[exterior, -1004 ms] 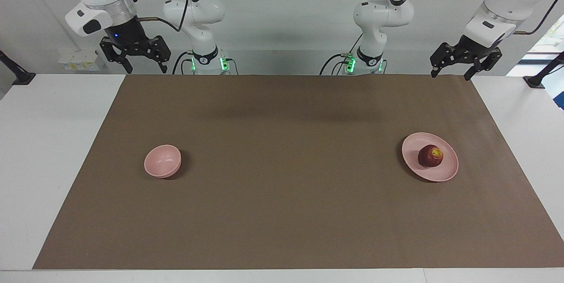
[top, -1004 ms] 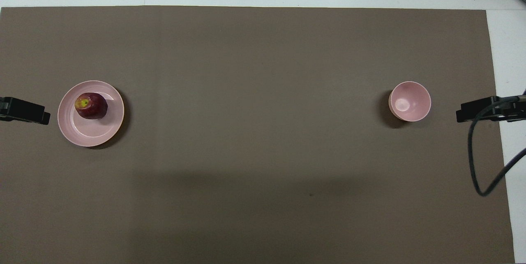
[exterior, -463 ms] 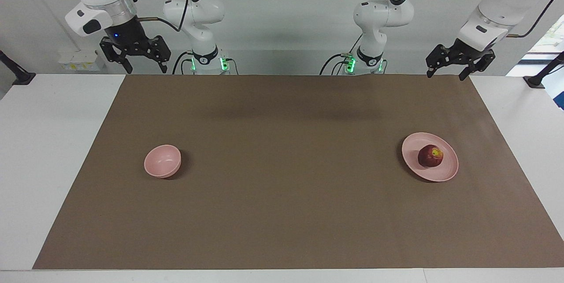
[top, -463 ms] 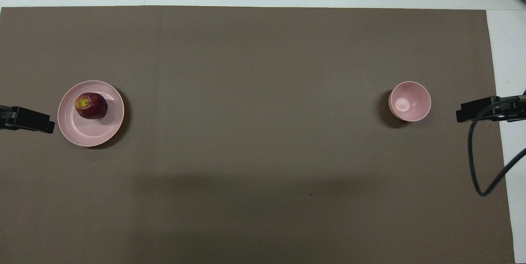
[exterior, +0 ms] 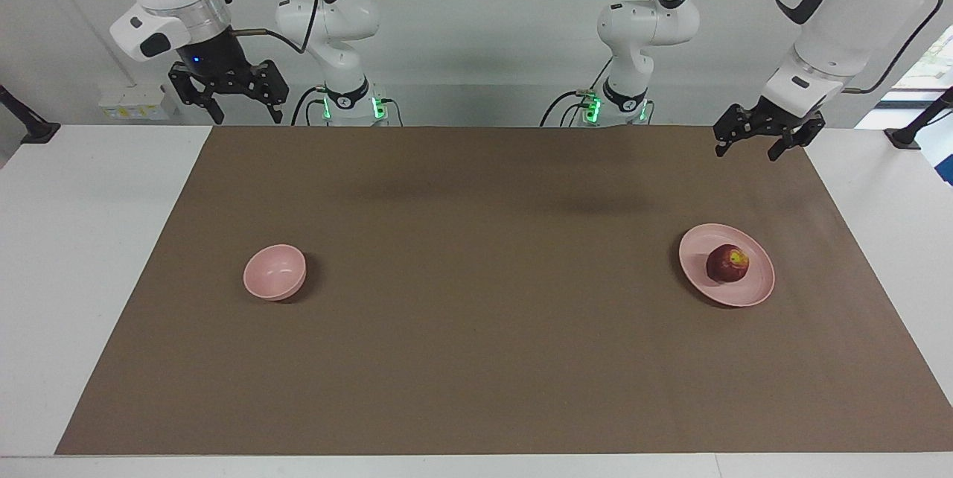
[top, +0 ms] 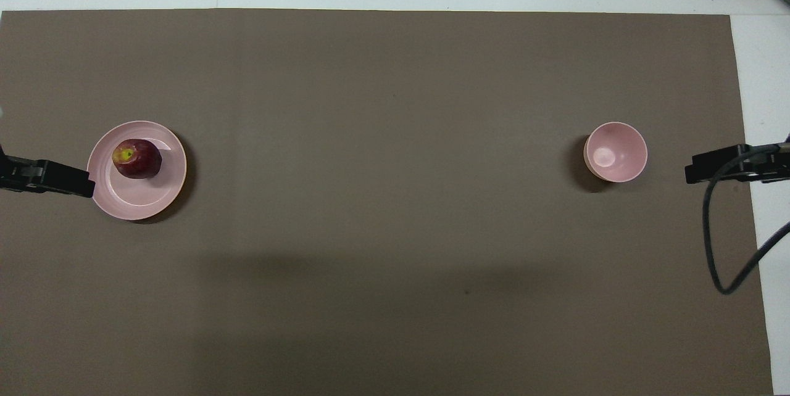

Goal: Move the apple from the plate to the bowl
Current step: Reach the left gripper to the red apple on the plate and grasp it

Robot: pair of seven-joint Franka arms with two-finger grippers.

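The dark red apple (exterior: 727,263) sits on the pale pink plate (exterior: 756,292) toward the left arm's end of the brown mat (exterior: 476,359). The left gripper (exterior: 745,152), fingers wide and empty, hangs over the mat's edge. The right gripper (exterior: 247,120) waits, fingers wide, well apart from the small pink bowl (exterior: 275,272)

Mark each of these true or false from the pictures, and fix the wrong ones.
1. The apple lies on the plate. True.
2. The bowl holds the apple. False: the bowl is empty.
3. The left hand grips the apple. False: it is open, up in the air, touching nothing.
4. The bowl sits toward the right arm's end of the table. True.
5. The right hand is over the plate. False: it waits by the right arm's end.
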